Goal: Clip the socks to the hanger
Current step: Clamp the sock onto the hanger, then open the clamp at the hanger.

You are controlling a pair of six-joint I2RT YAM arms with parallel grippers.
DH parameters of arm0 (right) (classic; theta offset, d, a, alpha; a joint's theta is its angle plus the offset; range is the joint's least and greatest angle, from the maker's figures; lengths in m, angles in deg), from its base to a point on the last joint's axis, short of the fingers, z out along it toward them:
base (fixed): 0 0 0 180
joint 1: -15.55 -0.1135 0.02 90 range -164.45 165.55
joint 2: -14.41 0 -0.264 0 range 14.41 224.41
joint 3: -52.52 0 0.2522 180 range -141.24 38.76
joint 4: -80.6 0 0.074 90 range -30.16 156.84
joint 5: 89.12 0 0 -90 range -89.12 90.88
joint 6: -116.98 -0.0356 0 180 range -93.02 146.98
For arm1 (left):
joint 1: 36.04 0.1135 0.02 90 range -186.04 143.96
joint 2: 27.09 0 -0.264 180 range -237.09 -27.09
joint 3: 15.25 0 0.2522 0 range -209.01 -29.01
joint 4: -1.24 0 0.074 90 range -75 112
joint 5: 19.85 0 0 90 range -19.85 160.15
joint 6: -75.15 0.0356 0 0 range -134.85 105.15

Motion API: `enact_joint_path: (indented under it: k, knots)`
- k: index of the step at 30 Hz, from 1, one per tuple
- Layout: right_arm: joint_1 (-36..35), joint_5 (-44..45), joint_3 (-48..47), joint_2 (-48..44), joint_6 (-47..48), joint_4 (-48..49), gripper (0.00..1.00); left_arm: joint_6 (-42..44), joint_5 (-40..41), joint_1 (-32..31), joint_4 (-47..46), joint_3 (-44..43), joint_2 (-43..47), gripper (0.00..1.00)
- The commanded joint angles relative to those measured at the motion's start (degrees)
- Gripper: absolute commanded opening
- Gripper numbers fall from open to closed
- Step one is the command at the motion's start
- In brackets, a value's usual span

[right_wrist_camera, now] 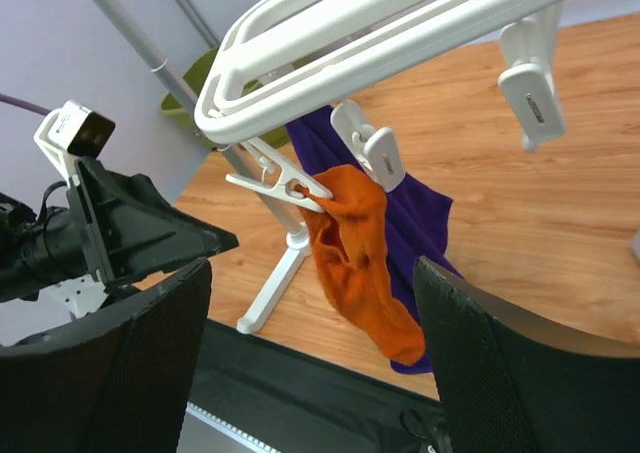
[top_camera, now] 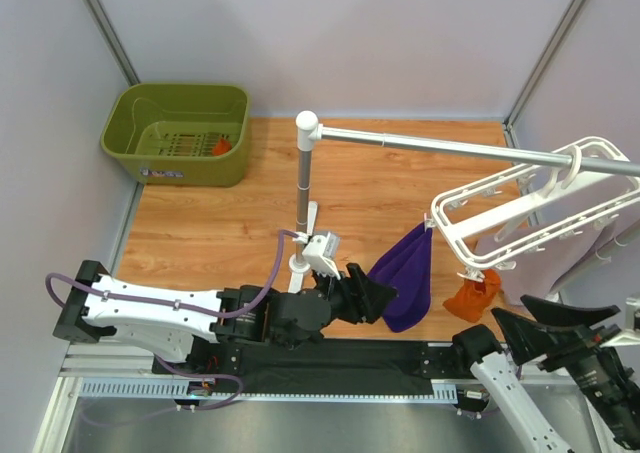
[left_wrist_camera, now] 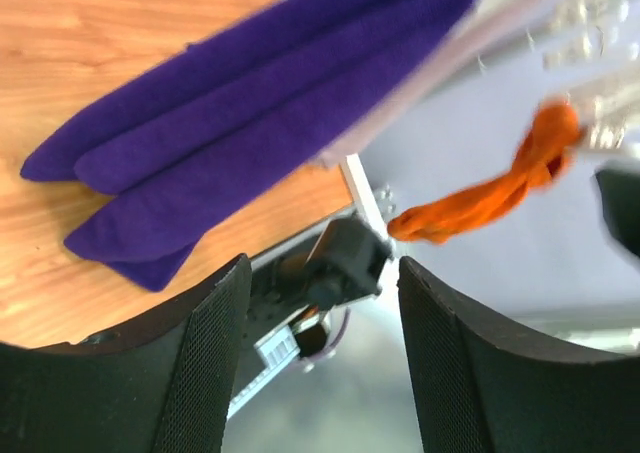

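**One sock up, one to fetch**

First sock (right_wrist_camera: 355, 263): pinched at its top edge in a corner clip (right_wrist_camera: 285, 183) of the hanger (right_wrist_camera: 400, 43), toe dangling free just beside the purple cloth (top_camera: 405, 273). Second sock (top_camera: 221, 146): apparently the small orange patch in the green basket (top_camera: 175, 178), well apart at the far left of the counter (top_camera: 220, 223).

Left claw (left_wrist_camera: 322, 268): spread wide, nothing between the fingers. Right claw (top_camera: 525, 318): likewise spread and empty, looking across at the hung sock from the side.

Probable step in hand: working at the hanger, with the right claw near the clipped sock.

- That done, draw both claws back and down, clear of the dangling toe, so as not to tug it out of the clip.
- Send the left claw to the basket, it being the nearer.
- Come in from above, inside the walls, and pinch near the cuff, leaving a free edge of fabric above the fingers for a clip to bite.
- Carry low, under the rail (top_camera: 450, 150), towards a free clip on the near row.
- Expect swing, since the hanger only hooks over the rail, so steady the frame or squeeze the clip with the right claw.
- Check the bite before letting go.
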State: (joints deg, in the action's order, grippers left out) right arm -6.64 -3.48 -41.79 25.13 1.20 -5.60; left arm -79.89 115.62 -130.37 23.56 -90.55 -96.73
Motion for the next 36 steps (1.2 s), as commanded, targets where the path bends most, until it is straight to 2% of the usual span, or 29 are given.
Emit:
enact_joint_path:
  k: [1, 4, 6, 7, 10, 14, 17, 19, 23, 24, 29, 33, 36]
  knots:
    - [0.0, 6.7, -4.3, 2.8, 3.8, -8.2, 0.81, 16.5, -12.9, 0.0, -13.5, 4.9, 2.4, 0.66]
    - [0.0, 7.7, -5.9, 4.3, 5.5, -8.9, 0.72, 24.9, -23.2, 0.0, -23.2, 7.5, 2.0, 0.63]
    - [0.0, 9.0, -6.5, 6.0, 5.8, -8.9, 0.64, 28.9, -28.5, -0.2, -23.8, 5.4, -0.1, 0.59]
    - [0.0, 9.9, -6.9, 6.6, 5.7, -8.9, 0.60, 30.1, -29.5, -0.3, -23.2, 4.4, -1.0, 0.58]
    - [0.0, 14.5, -7.7, 9.0, 5.4, -9.1, 0.52, 37.3, -29.4, -2.3, -23.3, 0.8, -4.0, 0.44]
    - [0.0, 20.4, -9.1, 12.2, 5.7, -9.4, 0.43, 44.4, -29.5, -4.9, -26.7, -2.5, -7.7, 0.40]
    - [0.0, 21.4, -10.7, 13.6, 6.9, -8.6, 0.41, 46.1, -30.5, -4.9, -27.3, -6.8, -11.3, 0.40]
    - [0.0, 21.1, -11.4, 13.9, 7.8, -8.1, 0.40, 47.7, -29.4, -4.9, -26.6, -11.2, -13.6, 0.44]
    - [0.0, 20.2, -15.8, 16.6, 9.3, -10.2, 0.32, 49.5, -26.1, -4.3, -24.0, -19.5, -21.3, 0.49]
    - [0.0, 20.3, -16.3, 17.1, 9.6, -10.7, 0.31, 49.4, -27.4, -3.8, -23.9, -21.8, -22.4, 0.50]
    - [0.0, 19.0, -18.0, 18.8, 10.1, -12.2, 0.24, 45.6, -32.0, 0.3, -26.0, -25.8, -27.9, 0.50]
    - [0.0, 11.4, -15.8, 18.2, 12.2, -11.4, 0.23, 46.1, -29.6, 2.1, -24.6, -27.9, -29.6, 0.51]
    - [0.0, 8.6, -15.0, 17.7, 12.5, -11.3, 0.24, 41.6, -31.1, 5.6, -22.4, -27.7, -29.3, 0.51]
